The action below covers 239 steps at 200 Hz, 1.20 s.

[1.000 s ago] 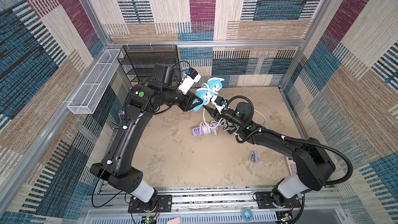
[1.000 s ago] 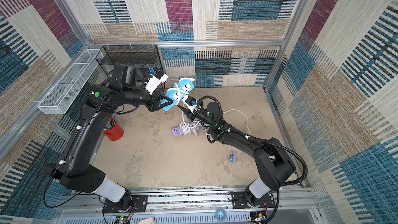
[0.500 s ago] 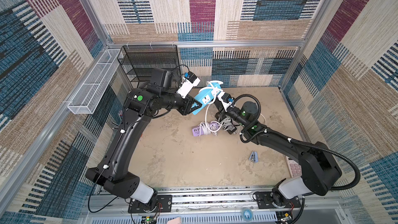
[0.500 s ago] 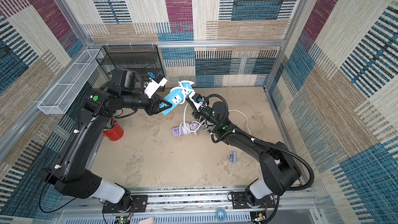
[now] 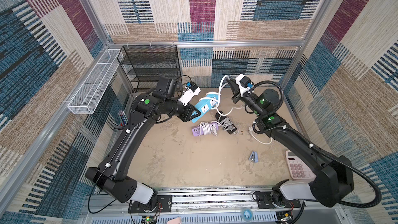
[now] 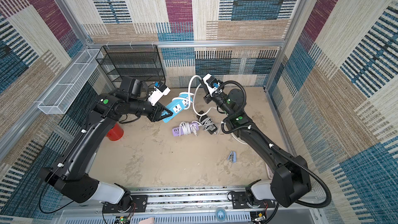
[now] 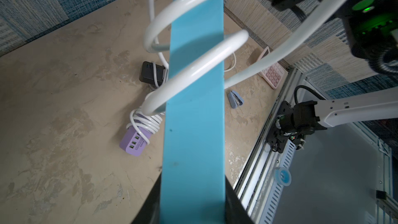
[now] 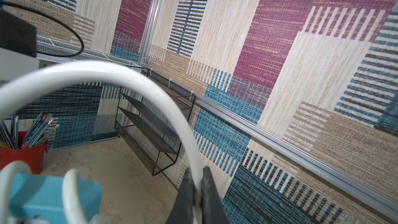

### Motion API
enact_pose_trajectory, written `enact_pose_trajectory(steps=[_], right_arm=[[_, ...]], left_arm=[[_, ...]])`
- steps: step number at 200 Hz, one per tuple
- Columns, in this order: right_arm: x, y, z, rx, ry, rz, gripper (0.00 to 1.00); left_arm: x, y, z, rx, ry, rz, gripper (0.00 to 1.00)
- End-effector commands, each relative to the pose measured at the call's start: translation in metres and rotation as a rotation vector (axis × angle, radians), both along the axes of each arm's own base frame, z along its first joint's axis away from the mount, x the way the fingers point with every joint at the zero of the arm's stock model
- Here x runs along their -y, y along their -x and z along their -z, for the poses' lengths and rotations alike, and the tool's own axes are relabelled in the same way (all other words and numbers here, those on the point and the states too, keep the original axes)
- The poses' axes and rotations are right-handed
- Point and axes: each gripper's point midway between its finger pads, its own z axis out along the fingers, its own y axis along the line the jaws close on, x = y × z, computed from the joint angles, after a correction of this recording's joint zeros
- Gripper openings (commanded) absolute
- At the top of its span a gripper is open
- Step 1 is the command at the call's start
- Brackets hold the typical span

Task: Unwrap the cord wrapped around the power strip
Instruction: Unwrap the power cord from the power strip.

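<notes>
A light-blue power strip (image 5: 203, 109) hangs above the table at the back, with my left gripper (image 5: 192, 114) shut on its lower end. In the left wrist view the strip (image 7: 193, 126) runs out from between the jaws, and the white cord (image 7: 198, 67) circles it in two loose loops. My right gripper (image 5: 229, 81) is raised to the right of the strip and is shut on the cord (image 5: 219, 91). In the right wrist view the cord (image 8: 150, 82) arcs from the closed jaws (image 8: 196, 182) back to the strip (image 8: 43, 197). Both top views show this.
Under the strip lie a purple power strip (image 5: 204, 129) wound in its own cord and a black adapter (image 5: 226, 121). A blue stapler (image 5: 253, 155) and a pink calculator (image 5: 298, 168) sit front right. At the back left are a red pen cup (image 6: 115, 132), a black mesh shelf (image 5: 150, 67) and a white wire basket (image 5: 94, 82).
My right gripper closed on the cord beside the strip, then moved up and to the right, drawing a loop out. The left gripper kept hold of the strip and shifted slightly.
</notes>
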Motion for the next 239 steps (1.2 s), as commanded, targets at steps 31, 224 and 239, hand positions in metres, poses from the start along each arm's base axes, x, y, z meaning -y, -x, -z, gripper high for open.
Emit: enact_pose_trajectory(steps=[31,224,239], right_arm=[[0.019,0.038,0.042,-0.133,0.038,0.003,0.00],[-0.024,-0.116,0.131,-0.436,-0.019,-0.071,0.00],[-0.019,-0.122,0.109,-0.406,-0.021,-0.057,0.00]], left_arm=[[-0.006,-0.049,-0.027,0.160,-0.020,-0.112,0.00],[0.035,0.032,-0.033,-0.016,0.195,0.151,0.00],[0.031,0.036,-0.011,-0.048,0.175,0.135,0.00]])
